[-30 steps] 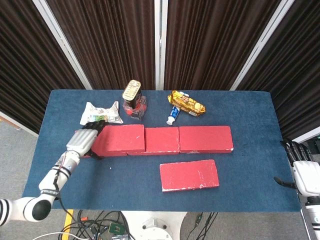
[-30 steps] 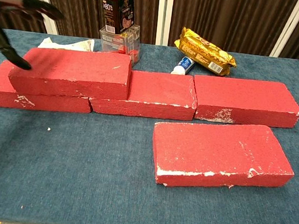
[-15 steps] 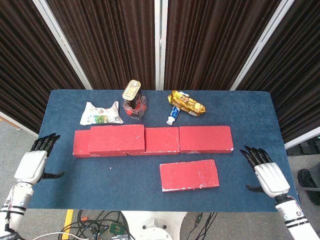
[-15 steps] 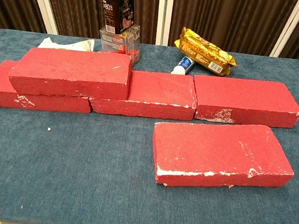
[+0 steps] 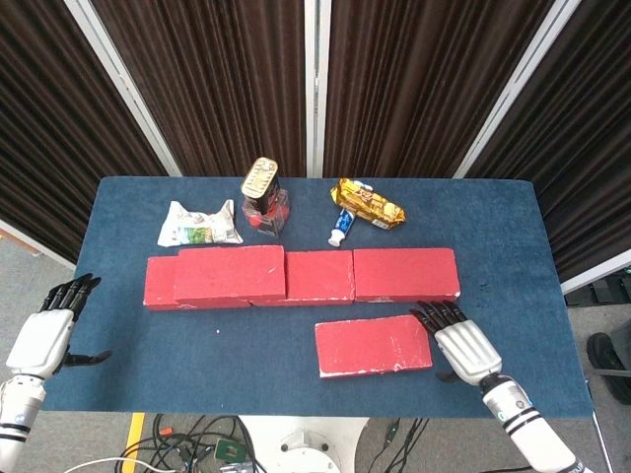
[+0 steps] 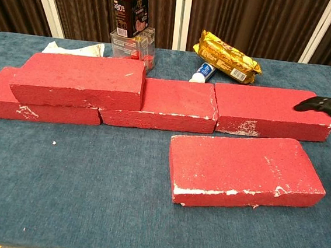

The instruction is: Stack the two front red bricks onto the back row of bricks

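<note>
A back row of three red bricks (image 5: 301,278) (image 6: 179,105) runs across the middle of the blue table (image 5: 513,227). One more red brick (image 5: 230,273) (image 6: 79,79) lies stacked on the row's left end. A single red brick (image 5: 373,345) (image 6: 246,170) lies flat in front, to the right. My right hand (image 5: 463,342) hovers open just off that brick's right end, fingers spread; its fingertips (image 6: 323,104) show at the chest view's right edge. My left hand (image 5: 47,330) hangs open off the table's left edge, holding nothing.
At the back stand a tin can (image 6: 131,24) on a clear box (image 5: 263,195), a white wrapped packet (image 5: 197,225), a gold snack bag (image 5: 369,202) (image 6: 227,58) and a small tube (image 5: 341,228) (image 6: 202,72). Cables lie on the floor below the front edge.
My left hand let go of the stacked brick and drew back off the table's left side. My right hand came in from the right to the front brick's right end.
</note>
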Robot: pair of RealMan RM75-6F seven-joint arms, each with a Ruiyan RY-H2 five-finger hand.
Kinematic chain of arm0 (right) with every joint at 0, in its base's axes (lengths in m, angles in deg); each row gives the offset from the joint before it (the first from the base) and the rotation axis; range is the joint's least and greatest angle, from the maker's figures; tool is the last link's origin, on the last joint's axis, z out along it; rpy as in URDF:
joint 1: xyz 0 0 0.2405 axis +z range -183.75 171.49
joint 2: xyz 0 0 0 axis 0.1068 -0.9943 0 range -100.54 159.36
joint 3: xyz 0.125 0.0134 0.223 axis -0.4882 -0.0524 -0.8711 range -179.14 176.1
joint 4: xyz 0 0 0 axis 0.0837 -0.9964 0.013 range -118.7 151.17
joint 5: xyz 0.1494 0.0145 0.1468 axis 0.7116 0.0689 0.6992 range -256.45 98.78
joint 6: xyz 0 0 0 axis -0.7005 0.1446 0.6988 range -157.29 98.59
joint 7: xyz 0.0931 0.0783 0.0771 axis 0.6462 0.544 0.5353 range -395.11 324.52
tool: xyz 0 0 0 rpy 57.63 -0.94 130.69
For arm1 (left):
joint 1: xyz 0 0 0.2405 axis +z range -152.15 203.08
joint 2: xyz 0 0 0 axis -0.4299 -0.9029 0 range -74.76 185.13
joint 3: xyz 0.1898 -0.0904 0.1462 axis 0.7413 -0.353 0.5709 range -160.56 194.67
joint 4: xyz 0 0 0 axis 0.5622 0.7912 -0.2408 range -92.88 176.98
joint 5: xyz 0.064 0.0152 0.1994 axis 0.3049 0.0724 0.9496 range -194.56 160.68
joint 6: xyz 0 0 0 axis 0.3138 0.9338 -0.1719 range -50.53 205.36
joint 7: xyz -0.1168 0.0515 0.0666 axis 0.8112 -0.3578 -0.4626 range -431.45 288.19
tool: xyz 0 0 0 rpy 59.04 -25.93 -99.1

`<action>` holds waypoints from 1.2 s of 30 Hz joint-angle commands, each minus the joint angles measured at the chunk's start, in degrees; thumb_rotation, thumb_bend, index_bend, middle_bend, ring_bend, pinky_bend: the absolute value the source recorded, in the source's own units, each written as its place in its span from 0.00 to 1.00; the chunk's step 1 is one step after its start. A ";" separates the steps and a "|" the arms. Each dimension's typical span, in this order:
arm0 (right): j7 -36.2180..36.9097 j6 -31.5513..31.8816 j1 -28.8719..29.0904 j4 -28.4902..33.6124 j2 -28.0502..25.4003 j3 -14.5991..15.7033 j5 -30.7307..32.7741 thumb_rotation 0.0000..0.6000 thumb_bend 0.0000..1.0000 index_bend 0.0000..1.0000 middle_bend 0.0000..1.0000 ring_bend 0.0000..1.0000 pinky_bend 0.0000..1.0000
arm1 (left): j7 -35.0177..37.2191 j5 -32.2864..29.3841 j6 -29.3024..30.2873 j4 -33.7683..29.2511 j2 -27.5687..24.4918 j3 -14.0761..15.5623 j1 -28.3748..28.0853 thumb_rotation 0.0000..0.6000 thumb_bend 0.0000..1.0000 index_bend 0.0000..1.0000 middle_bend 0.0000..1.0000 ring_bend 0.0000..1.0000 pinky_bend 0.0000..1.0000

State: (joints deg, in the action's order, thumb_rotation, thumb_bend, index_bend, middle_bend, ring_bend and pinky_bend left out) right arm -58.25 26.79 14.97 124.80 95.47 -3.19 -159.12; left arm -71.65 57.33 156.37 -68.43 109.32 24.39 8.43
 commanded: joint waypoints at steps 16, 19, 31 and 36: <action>-11.80 -3.65 6.99 -2.64 11.58 0.28 14.02 1.00 0.00 0.00 0.00 0.00 0.00 | 0.53 0.85 -3.30 -0.04 -1.64 -1.97 2.62 1.00 0.02 0.00 0.00 0.00 0.00; -12.59 -4.09 8.33 -3.44 13.23 -0.07 15.51 1.00 0.00 0.00 0.00 0.00 0.00 | 0.54 1.06 -3.39 0.14 -1.57 -2.25 3.14 1.00 0.02 0.00 0.00 0.00 0.00; -14.55 -3.97 12.47 -5.44 18.07 -0.97 21.23 1.00 0.00 0.00 0.00 0.00 0.00 | 0.99 0.87 -4.61 0.86 -1.75 -3.51 4.42 1.00 0.02 0.00 0.00 0.00 0.00; -14.14 -3.99 13.50 -6.28 19.22 -0.83 23.20 1.00 0.00 0.00 0.00 0.00 0.00 | 1.34 0.95 -5.21 1.13 -1.72 -3.93 4.73 1.00 0.02 0.00 0.00 0.00 0.00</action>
State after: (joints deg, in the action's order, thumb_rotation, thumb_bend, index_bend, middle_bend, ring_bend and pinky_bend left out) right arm -72.56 22.79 28.27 118.71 114.46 -4.05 -136.14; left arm -70.34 58.28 151.15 -67.32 107.59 20.48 13.14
